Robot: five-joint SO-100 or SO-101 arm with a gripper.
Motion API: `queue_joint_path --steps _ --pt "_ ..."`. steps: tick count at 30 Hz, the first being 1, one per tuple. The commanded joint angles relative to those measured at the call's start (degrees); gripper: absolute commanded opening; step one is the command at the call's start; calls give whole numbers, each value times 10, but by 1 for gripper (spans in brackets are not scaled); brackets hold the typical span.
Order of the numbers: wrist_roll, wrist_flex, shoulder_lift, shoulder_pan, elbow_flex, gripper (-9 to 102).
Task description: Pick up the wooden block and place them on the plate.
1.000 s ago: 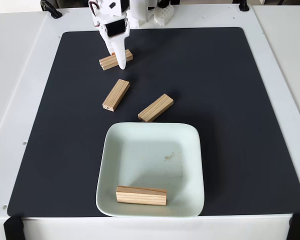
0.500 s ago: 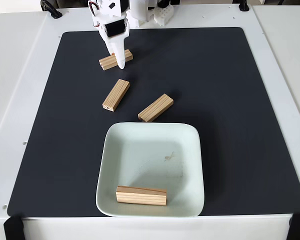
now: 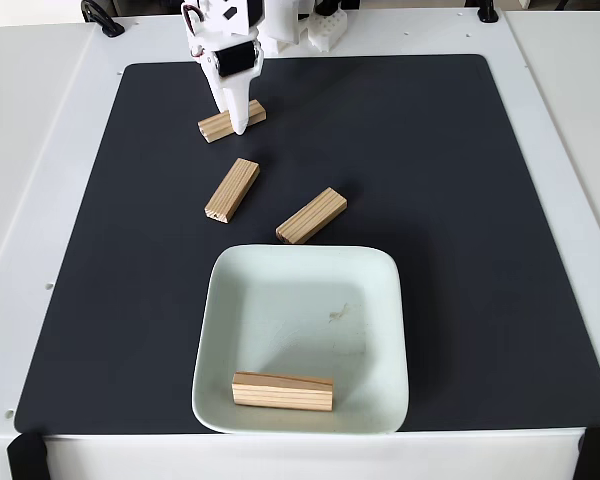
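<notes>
In the fixed view, one wooden block (image 3: 214, 125) lies at the far left of the mat. My white gripper (image 3: 236, 120) stands right over it, and a finger (image 3: 238, 108) covers the block's middle. The other finger is hidden, so the jaws' width is unclear. Two more wooden blocks lie loose on the mat, one (image 3: 232, 189) left of centre and one (image 3: 311, 215) just beyond the plate's far rim. The mint-green plate (image 3: 400, 300) sits at the near edge, and a fourth block (image 3: 282, 391) lies flat in its near part.
A black mat (image 3: 480, 200) covers the white table (image 3: 30, 200). The arm's white base (image 3: 290, 25) stands at the far edge. Black clamps (image 3: 24, 455) grip the near corners. The right half of the mat is bare.
The gripper has stayed in place over the same block. All the blocks and the plate stay where they were.
</notes>
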Motion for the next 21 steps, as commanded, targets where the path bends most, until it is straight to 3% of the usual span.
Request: queue_joint_path --steps 1,9,21 --pt "57 2 84 -36 -33 0" --pt "284 -5 168 -170 -130 0" --pt "519 -5 -259 -246 -607 0"
